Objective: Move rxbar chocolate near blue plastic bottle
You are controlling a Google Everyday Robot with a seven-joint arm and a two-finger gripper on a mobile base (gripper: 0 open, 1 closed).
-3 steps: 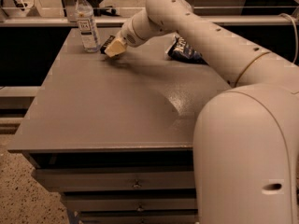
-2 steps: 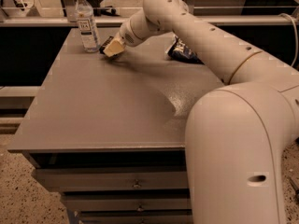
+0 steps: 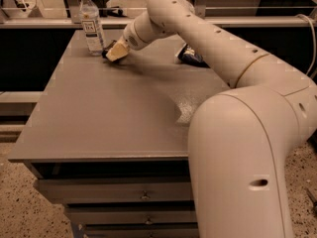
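The blue plastic bottle, clear with a white cap and label, stands upright at the table's far left corner. My gripper is low over the table just right of the bottle's base. A small dark piece, which looks like the end of the rxbar chocolate, shows at the gripper's tip, between it and the bottle. Most of the bar is hidden by the gripper. I cannot tell whether the bar rests on the table or is held.
A crinkled blue snack bag lies at the far right of the grey table, partly behind my arm. My arm's large white body fills the right foreground. Drawers sit under the table's front edge.
The gripper has shifted slightly left, closer to the bottle. The arm's lower body has come further into view on the right.
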